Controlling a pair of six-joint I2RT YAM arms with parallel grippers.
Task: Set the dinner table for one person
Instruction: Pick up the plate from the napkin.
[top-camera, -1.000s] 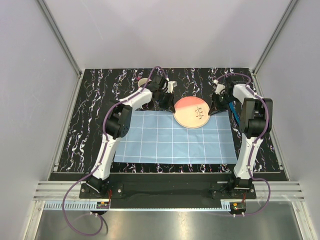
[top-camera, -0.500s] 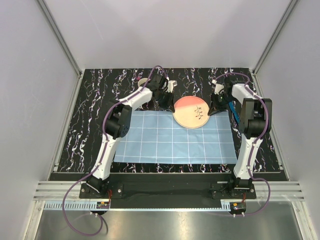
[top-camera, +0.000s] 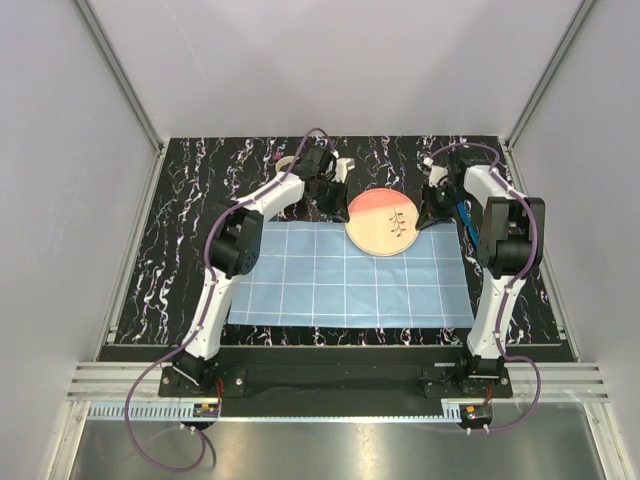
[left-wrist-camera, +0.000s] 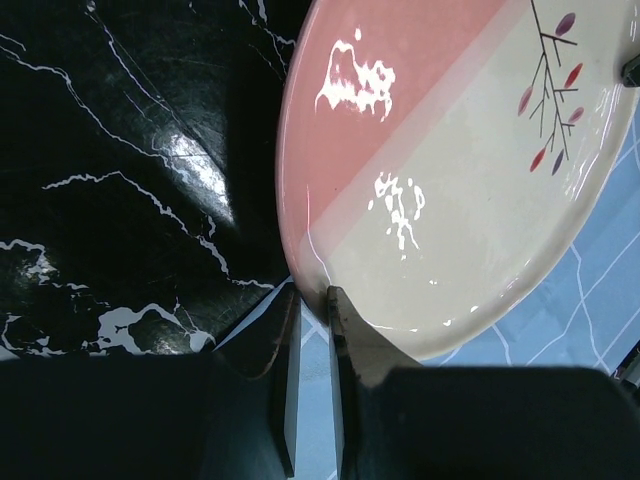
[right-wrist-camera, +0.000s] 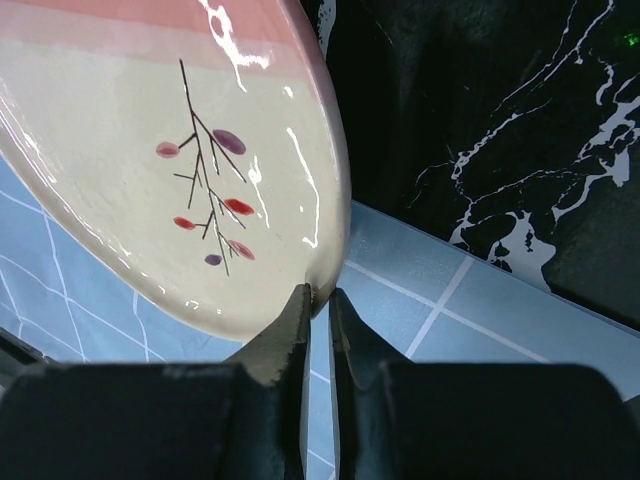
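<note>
A round plate (top-camera: 383, 223), pink on one side and cream with a twig pattern on the other, is over the far edge of the light-blue checked mat (top-camera: 330, 280) on the black marbled dinner table (top-camera: 170, 230). My left gripper (top-camera: 333, 195) is shut on its left rim, and my right gripper (top-camera: 428, 213) is shut on its right rim. In the left wrist view the plate (left-wrist-camera: 450, 170) is tilted, its edge pinched by the gripper (left-wrist-camera: 312, 300). In the right wrist view the plate (right-wrist-camera: 150, 200) sits with its rim nipped by the gripper (right-wrist-camera: 320, 297).
A beige cup (top-camera: 285, 163) stands on the table behind the left arm. A blue-handled object (top-camera: 462, 216) lies by the right arm, mostly hidden. White walls close in the table at the back and on both sides.
The plate and both grippers have barely moved. Both grips are unchanged.
</note>
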